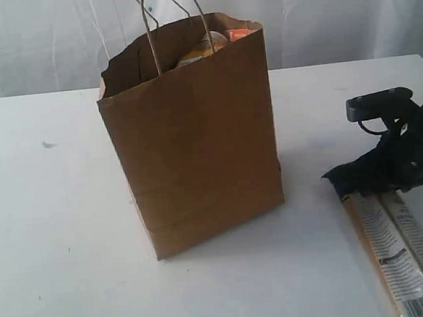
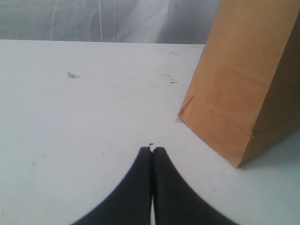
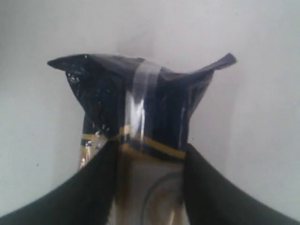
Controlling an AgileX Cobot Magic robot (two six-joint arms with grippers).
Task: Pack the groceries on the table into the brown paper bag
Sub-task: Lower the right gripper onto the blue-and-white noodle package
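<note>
My left fingers [image 2: 151, 151] are clenched, pad against pad with nothing between them, and hang well above the bare white table [image 1: 54, 233]. Just past their tips stands a lower corner of the bag [image 2: 243, 84]. In the exterior view the bag [image 1: 194, 130] stands upright near the middle of the table. Its ragged mouth is open, and its twisted paper handles [image 1: 171, 12] rise above the rim. Two things show inside that mouth, toward its far right side: a yellow item [image 1: 200, 51] and, right of it, an orange corner [image 1: 238, 33]. I cannot tell what either one is. My right fingers [image 3: 150, 149] are down at the right side of the table, well apart from the bag. They are opening around the pack [image 3: 140, 103], one finger at each long side just behind its dark, crimped end. The pack [image 1: 400, 253] lies flat on the table at the near right. Its dark end points far and left toward the bag, and its pale printed length runs toward the near right edge of the view. A small speck [image 1: 47, 144] lies on the table at the far left. A white curtain [image 1: 35, 40] closes the scene behind the table.
</note>
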